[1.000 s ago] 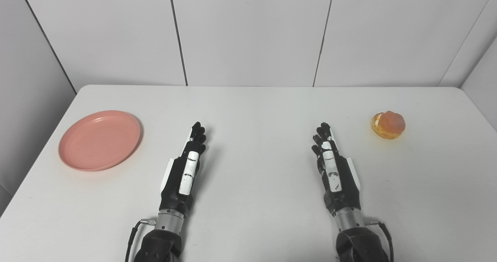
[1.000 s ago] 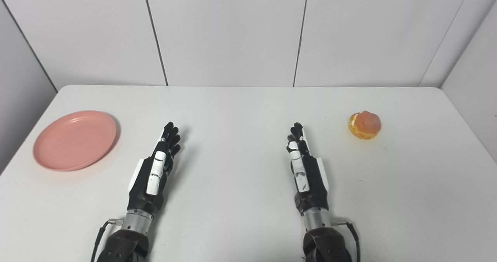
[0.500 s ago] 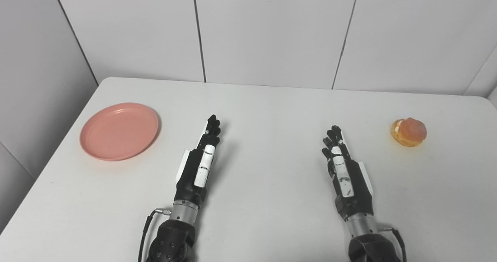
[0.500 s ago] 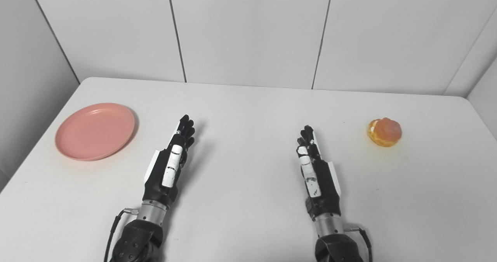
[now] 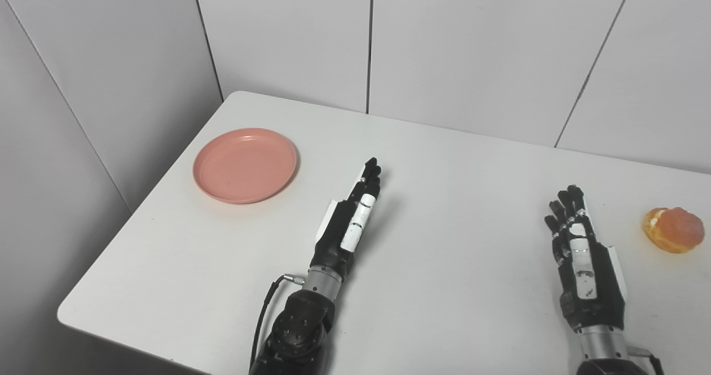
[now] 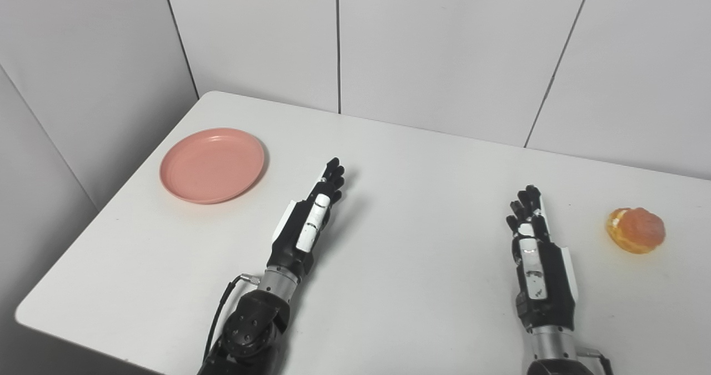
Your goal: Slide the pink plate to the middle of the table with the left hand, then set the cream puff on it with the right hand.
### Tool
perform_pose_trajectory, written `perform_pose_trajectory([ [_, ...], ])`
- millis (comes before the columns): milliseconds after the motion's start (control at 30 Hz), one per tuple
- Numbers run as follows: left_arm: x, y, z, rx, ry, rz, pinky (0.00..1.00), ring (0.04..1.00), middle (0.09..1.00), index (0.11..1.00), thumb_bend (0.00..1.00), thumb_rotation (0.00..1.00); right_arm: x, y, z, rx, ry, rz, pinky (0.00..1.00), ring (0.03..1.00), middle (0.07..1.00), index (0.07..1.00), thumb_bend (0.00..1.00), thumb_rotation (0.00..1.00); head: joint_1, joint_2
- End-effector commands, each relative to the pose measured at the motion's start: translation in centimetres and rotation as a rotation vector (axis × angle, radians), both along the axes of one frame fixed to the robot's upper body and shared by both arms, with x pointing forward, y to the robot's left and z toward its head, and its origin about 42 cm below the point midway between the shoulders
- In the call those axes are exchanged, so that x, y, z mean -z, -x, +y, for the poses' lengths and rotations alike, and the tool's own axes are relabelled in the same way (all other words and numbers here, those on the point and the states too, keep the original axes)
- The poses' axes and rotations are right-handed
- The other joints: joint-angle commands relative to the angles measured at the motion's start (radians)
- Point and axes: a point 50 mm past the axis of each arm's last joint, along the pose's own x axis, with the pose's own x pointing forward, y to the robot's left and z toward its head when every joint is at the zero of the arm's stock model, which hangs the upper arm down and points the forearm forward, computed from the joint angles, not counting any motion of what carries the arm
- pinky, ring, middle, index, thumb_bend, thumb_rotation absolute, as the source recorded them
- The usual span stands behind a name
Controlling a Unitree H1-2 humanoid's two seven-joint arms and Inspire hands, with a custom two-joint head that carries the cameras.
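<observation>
A pink plate lies flat near the table's far left corner. The cream puff, orange and glazed, sits by the right edge of the picture. My left hand rests over the table to the right of the plate, fingers straight and close together, holding nothing. A wide gap separates it from the plate. My right hand is open too, a short way left of the cream puff and not touching it.
The white table ends at a left edge and a near edge that show in view. Grey wall panels stand right behind it and along its left side.
The whole picture has swung left, so the camera has turned; plate, puff and hands all shift right in view. Both hands keep the same open pose on the table.
</observation>
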Motion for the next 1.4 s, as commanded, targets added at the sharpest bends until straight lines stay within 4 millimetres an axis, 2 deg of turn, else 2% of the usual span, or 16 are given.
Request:
perform_pose_trajectory([
  [0, -2.6, -1.2, 0.4, -0.028, -0.002, -0.107, 1.00, 0.957, 0.954, 0.950, 0.69, 1.00, 4.0, 2.2, -1.7, 0.016, 0.005, 0.099, 1.00, 1.000, 1.000, 1.000, 0.67, 0.87, 0.000, 0.000],
  [167, -4.4, -1.9, 2.6, -0.115, 0.044, -0.147, 0.93, 0.897, 0.900, 0.895, 0.73, 1.00, 4.2, 2.3, -2.0, 0.010, -0.001, 0.104, 1.00, 1.000, 1.000, 1.000, 0.68, 0.84, 0.004, -0.002],
  [267, -5.4, -2.2, 4.0, -0.175, 0.049, -0.174, 0.87, 0.850, 0.852, 0.846, 0.73, 1.00, 4.4, 2.3, -1.9, 0.015, 0.005, 0.096, 1.00, 1.000, 1.000, 1.000, 0.65, 0.84, 0.005, -0.003],
  [433, -6.2, -2.5, 6.3, -0.244, 0.051, -0.200, 0.86, 0.821, 0.815, 0.807, 0.76, 1.00, 4.3, 2.5, -1.7, 0.017, 0.004, 0.094, 1.00, 1.000, 1.000, 1.000, 0.63, 0.83, 0.003, -0.005],
  [500, -6.4, -2.5, 7.4, -0.284, 0.051, -0.197, 0.89, 0.812, 0.797, 0.790, 0.75, 1.00, 4.3, 2.4, -1.7, 0.013, 0.004, 0.098, 1.00, 1.000, 1.000, 1.000, 0.64, 0.83, 0.000, -0.005],
  [533, -6.5, -2.7, 8.2, -0.308, 0.043, -0.212, 0.89, 0.808, 0.792, 0.786, 0.74, 1.00, 4.4, 2.3, -1.7, 0.010, -0.001, 0.096, 1.00, 1.000, 1.000, 1.000, 0.64, 0.83, -0.003, -0.005],
  [567, -6.5, -2.8, 8.8, -0.324, 0.037, -0.224, 0.84, 0.785, 0.774, 0.771, 0.71, 1.00, 4.4, 2.3, -1.7, 0.008, -0.003, 0.093, 1.00, 1.000, 1.000, 1.000, 0.63, 0.83, -0.004, -0.005],
  [633, -6.6, -3.1, 10.2, -0.356, 0.043, -0.246, 0.79, 0.761, 0.750, 0.748, 0.72, 1.00, 4.4, 2.2, -1.6, 0.007, -0.005, 0.085, 1.00, 1.000, 1.000, 1.000, 0.63, 0.84, -0.004, -0.005],
  [800, -6.9, -3.5, 12.7, -0.423, 0.045, -0.260, 0.78, 0.745, 0.742, 0.738, 0.75, 1.00, 4.4, 2.2, -1.5, 0.013, -0.009, 0.078, 1.00, 1.000, 1.000, 1.000, 0.64, 0.83, -0.005, -0.004],
  [967, -7.1, -3.5, 15.6, -0.502, 0.032, -0.292, 0.83, 0.751, 0.739, 0.732, 0.76, 1.00, 4.3, 2.3, -1.5, 0.011, 0.007, 0.072, 1.00, 1.000, 1.000, 1.000, 0.64, 0.83, -0.002, -0.007],
  [1067, -7.2, -3.4, 17.2, -0.543, 0.036, -0.308, 0.76, 0.721, 0.721, 0.719, 0.78, 1.00, 4.4, 2.2, -1.4, 0.006, 0.004, 0.073, 1.00, 1.000, 1.000, 1.000, 0.62, 0.84, -0.006, -0.014],
  [1200, -7.3, -3.2, 18.7, -0.615, 0.059, -0.313, 0.70, 0.684, 0.698, 0.707, 0.81, 1.00, 4.3, 2.1, -1.3, -0.009, 0.009, 0.081, 1.00, 1.000, 1.000, 1.000, 0.65, 0.84, -0.004, -0.021],
  [1233, -7.3, -3.1, 19.2, -0.632, 0.062, -0.314, 0.67, 0.684, 0.701, 0.704, 0.85, 1.00, 4.3, 2.1, -1.3, -0.008, 0.015, 0.080, 1.00, 1.000, 1.000, 1.000, 0.65, 0.84, -0.004, -0.023],
  [1367, -6.9, -2.7, 21.0, -0.693, 0.044, -0.287, 0.67, 0.681, 0.694, 0.697, 0.87, 1.00, 4.4, 2.1, -1.3, -0.010, -0.003, 0.079, 1.00, 1.000, 1.000, 1.000, 0.64, 0.82, -0.001, -0.026],
])
